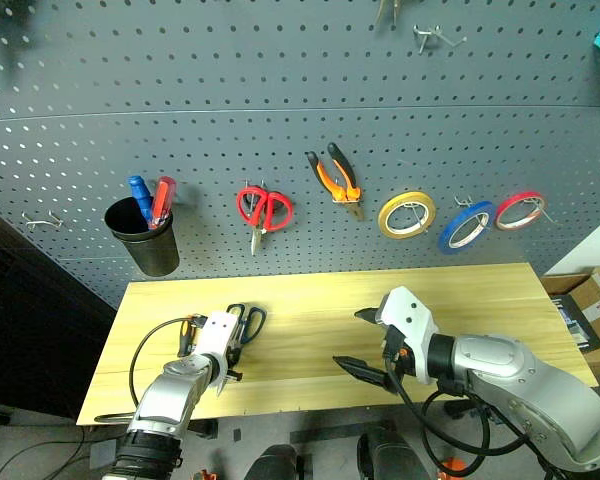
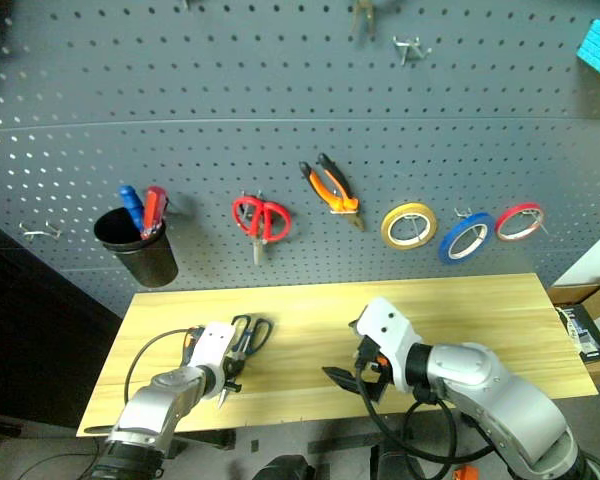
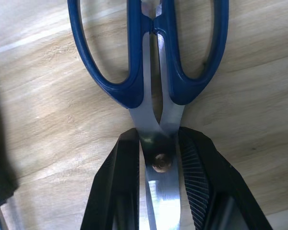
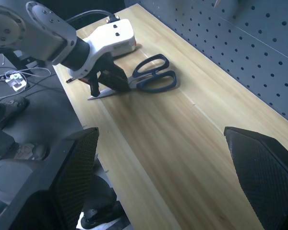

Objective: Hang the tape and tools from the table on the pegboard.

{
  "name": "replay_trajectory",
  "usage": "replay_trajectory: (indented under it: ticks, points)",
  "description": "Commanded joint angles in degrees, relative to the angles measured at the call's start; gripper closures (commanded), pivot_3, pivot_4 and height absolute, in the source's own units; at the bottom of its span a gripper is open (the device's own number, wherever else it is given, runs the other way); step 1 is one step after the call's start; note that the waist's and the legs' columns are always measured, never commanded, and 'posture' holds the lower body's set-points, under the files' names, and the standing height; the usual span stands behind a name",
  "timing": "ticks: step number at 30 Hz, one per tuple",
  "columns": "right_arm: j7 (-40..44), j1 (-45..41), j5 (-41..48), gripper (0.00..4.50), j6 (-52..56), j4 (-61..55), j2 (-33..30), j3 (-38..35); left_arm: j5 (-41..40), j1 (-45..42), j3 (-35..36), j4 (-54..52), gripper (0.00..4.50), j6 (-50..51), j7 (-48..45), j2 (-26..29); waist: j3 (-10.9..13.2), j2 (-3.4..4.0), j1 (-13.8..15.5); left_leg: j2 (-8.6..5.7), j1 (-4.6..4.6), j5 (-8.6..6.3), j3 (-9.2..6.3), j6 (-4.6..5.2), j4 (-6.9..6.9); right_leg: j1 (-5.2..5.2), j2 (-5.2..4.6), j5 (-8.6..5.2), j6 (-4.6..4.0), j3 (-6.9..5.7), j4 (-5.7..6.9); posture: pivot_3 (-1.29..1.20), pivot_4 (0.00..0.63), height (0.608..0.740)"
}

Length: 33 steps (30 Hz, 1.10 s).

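The scene is evenly and fairly brightly lit from overhead, with soft shadows. The pegboard (image 1: 280, 90) bows toward its far edges in the head views, a wide-lens distortion, and its upper corners look slightly soft. The table (image 1: 310, 310) shows mild sheen, no harsh glare. Close up, the scissors (image 3: 153, 72) are sharp at the handles, while the steel blades catch a bright reflection. A dark shadow falls on the wood beside them.
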Motion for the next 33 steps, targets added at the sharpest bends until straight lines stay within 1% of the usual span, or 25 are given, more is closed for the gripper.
replay_trajectory:
  ticks: [1,3,5,7,11,13,15,16,21,23,29,31,33]
  points:
    - [-0.5,0.2,-1.0,0.00,-2.2,-2.3,-1.0,-0.3,2.8,1.5,-2.0,1.4,3.60,-6.6,-1.8,2.6,0.0,0.00,0.0,0.00,0.00,0.00,0.00,0.00,0.00,0.00,0.00,0.00,0.00,0.00,0.00,-0.04,0.163,0.740]
    - [-1.0,0.6,-4.1,0.00,-5.7,-2.1,-2.3,0.9,4.6,2.0,-3.3,0.7,3.60,-13.8,-2.9,4.4,0.0,-0.01,0.0,0.01,-0.01,0.00,0.00,0.00,0.00,-0.02,0.00,0.00,0.00,-0.01,0.00,-0.04,0.162,0.740]
    - [-0.6,1.9,-9.8,0.00,-13.5,-1.6,-5.0,3.5,6.7,3.1,-4.0,-0.5,3.60,-22.8,-3.1,6.4,0.0,-0.02,0.0,0.00,-0.03,0.00,0.00,0.00,-0.01,-0.04,0.00,0.00,0.00,-0.01,-0.02,-0.04,0.159,0.740]
    - [0.3,3.1,-12.6,0.00,-17.3,-1.0,-6.6,4.9,8.0,4.0,-4.1,-0.8,3.60,-28.3,-2.9,7.3,0.0,-0.03,0.1,0.00,-0.06,0.00,-0.01,-0.01,-0.06,-0.06,0.00,0.00,0.00,-0.05,-0.10,-0.03,0.157,0.740]
    - [1.3,4.6,-12.9,0.00,-20.8,-0.5,-6.0,4.8,9.5,6.6,-2.6,-2.5,3.60,-39.1,-2.5,9.0,0.0,-0.03,0.2,0.02,-0.07,-0.01,-0.01,-0.01,-0.07,-0.04,-0.01,0.00,0.00,-0.07,-0.14,-0.02,0.156,0.740]
    - [1.7,4.7,-12.6,0.00,-21.9,-0.2,-5.4,4.3,9.4,7.4,-1.6,-3.3,3.64,-42.3,-2.8,9.3,0.0,-0.04,0.2,0.02,-0.08,-0.01,-0.01,0.00,-0.07,-0.04,-0.01,0.00,0.00,-0.06,-0.15,-0.02,0.156,0.740]
    - [2.3,4.7,-12.5,0.00,-22.7,0.0,-5.0,3.9,9.1,8.4,-0.6,-4.3,4.12,-46.1,-3.5,10.0,0.0,-0.04,0.3,0.03,-0.07,-0.01,-0.01,0.00,-0.05,-0.03,-0.01,0.00,0.00,-0.07,-0.13,-0.02,0.156,0.740]
    - [2.5,4.6,-12.4,0.00,-22.9,0.1,-4.9,3.8,8.6,9.1,-0.1,-5.0,4.47,-48.8,-4.3,10.5,0.0,-0.04,0.3,0.03,-0.06,-0.01,-0.01,0.00,-0.05,-0.02,-0.01,0.00,0.00,-0.07,-0.12,-0.02,0.156,0.740]
    - [3.4,4.4,-11.8,0.00,-23.8,0.9,-4.2,2.7,6.3,12.1,3.6,-7.1,4.47,-60.1,-6.7,12.7,0.0,-0.03,0.3,0.05,-0.06,-0.01,0.00,0.00,-0.07,-0.02,0.00,0.00,0.00,-0.07,-0.13,0.01,0.156,0.740]
    - [3.6,4.2,-11.7,0.00,-23.7,1.4,-3.8,2.2,6.3,11.9,4.3,-6.7,4.47,-61.0,-6.7,12.3,0.0,-0.03,0.6,0.04,-0.06,-0.01,-0.01,0.00,-0.07,-0.02,0.00,0.00,0.00,-0.08,-0.14,0.02,0.153,0.740]
    - [4.4,3.3,-11.6,0.00,-23.3,2.6,-3.6,1.8,8.2,8.5,3.6,-1.8,4.47,-57.2,-8.4,12.4,0.0,-0.03,1.4,0.03,-0.05,-0.01,-0.03,0.01,-0.05,0.02,0.00,0.00,0.01,-0.13,-0.12,0.02,0.147,0.740]
    - [4.6,3.0,-11.4,0.00,-22.8,2.8,-3.5,1.6,8.0,5.9,2.9,0.6,4.47,-52.8,-10.6,12.6,0.0,-0.03,1.4,0.03,-0.05,-0.01,-0.03,0.01,-0.05,0.02,0.00,0.00,0.01,-0.13,-0.11,0.02,0.147,0.740]
    - [4.6,2.8,-11.0,0.00,-21.8,2.6,-3.5,1.6,9.3,2.0,0.2,3.6,4.07,-49.2,-14.4,13.2,0.0,-0.05,1.4,0.03,-0.05,-0.01,-0.04,0.01,-0.04,0.02,0.00,0.00,0.01,-0.15,-0.10,0.01,0.147,0.740]
